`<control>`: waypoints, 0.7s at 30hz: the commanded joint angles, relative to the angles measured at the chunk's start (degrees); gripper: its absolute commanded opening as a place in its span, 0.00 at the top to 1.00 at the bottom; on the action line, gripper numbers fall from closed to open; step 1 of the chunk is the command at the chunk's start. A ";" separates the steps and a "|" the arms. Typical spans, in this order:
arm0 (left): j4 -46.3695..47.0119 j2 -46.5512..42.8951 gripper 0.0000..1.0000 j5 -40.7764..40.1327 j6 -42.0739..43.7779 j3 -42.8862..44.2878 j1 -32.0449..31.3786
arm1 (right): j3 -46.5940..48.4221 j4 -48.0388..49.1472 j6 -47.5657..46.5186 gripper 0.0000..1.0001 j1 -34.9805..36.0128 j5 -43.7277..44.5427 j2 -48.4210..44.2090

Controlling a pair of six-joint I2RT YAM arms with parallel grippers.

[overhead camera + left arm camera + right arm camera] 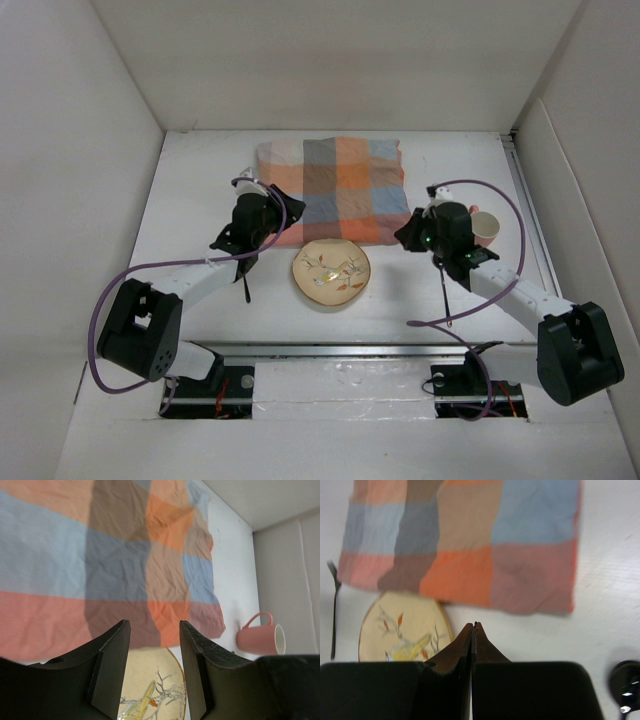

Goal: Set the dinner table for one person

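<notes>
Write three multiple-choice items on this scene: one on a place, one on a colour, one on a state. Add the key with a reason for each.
1. Where does the plate lie relative to the checked cloth?
A. on its middle
B. beyond its far edge
C. at its near edge, on the dinner table

2. What colour is the mug?
A. pink
B. blue
C. green

3. How is the right gripper?
A. wide open
B. shut, holding nothing
C. shut on the mug

Key:
1 C: the top view shows the plate at the cloth's near edge.
2 A: the left wrist view shows a pink mug.
3 B: the right wrist view shows its fingertips pressed together with nothing between them.
</notes>
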 commanded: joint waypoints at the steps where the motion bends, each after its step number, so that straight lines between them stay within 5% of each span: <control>1: -0.23 -1.99 0.59 -7.02 4.17 0.82 -6.48 | -4.56 4.02 0.88 1.00 6.34 -2.25 -0.10; 2: -0.06 -1.29 0.59 -8.78 4.53 0.65 -6.50 | -6.31 5.09 1.14 0.78 7.76 -2.42 0.25; 3: 0.55 -0.50 0.59 -9.23 4.27 0.99 -6.50 | -6.77 5.79 1.58 0.66 9.08 -2.43 0.78; 8: -3.93 9.51 0.60 -7.92 6.56 11.88 -7.03 | -5.64 10.02 2.73 0.48 15.58 -2.52 7.88; 15: 0.47 9.96 0.60 -6.16 5.15 10.22 -7.03 | -5.37 12.83 4.84 0.53 17.44 3.37 14.84; 21: 0.64 11.81 0.60 -5.46 5.15 11.54 -7.03 | -8.44 15.99 6.24 0.91 20.43 3.64 16.34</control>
